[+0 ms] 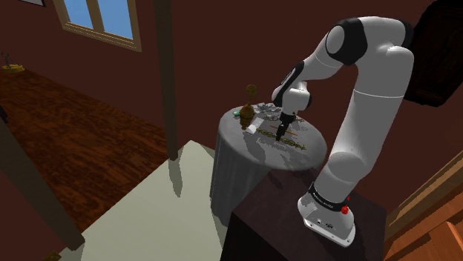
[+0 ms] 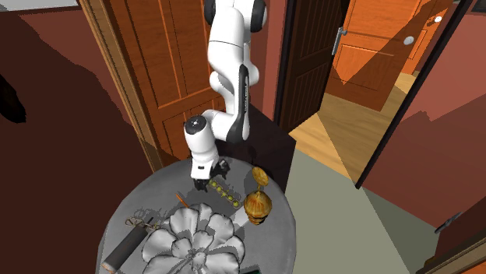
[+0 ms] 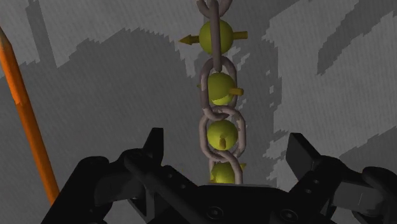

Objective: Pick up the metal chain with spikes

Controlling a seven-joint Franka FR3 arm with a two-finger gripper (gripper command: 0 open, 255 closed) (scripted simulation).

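A grey metal chain [image 3: 219, 121] threaded with yellow-green spiked balls lies stretched out on the round grey table [image 2: 274, 243]. My black gripper [image 3: 226, 156] hangs just over the middle part of it, open. The chain runs through the gap between the two fingers, and neither finger touches it. In the shoulder view the gripper [image 1: 280, 136] points down at the chain [image 1: 291, 142] near the middle of the table top [image 1: 315, 133]. In the second exterior view the gripper [image 2: 204, 185] hides the end of the chain [image 2: 225, 191] nearer the arm.
An orange pencil [image 3: 25, 121] lies on the table beside the gripper. A golden urn-shaped ornament [image 2: 258, 205], a silvery flower-shaped dish [image 2: 195, 241] and a dark roller [image 2: 125, 249] share the table. Wooden doors stand behind the arm.
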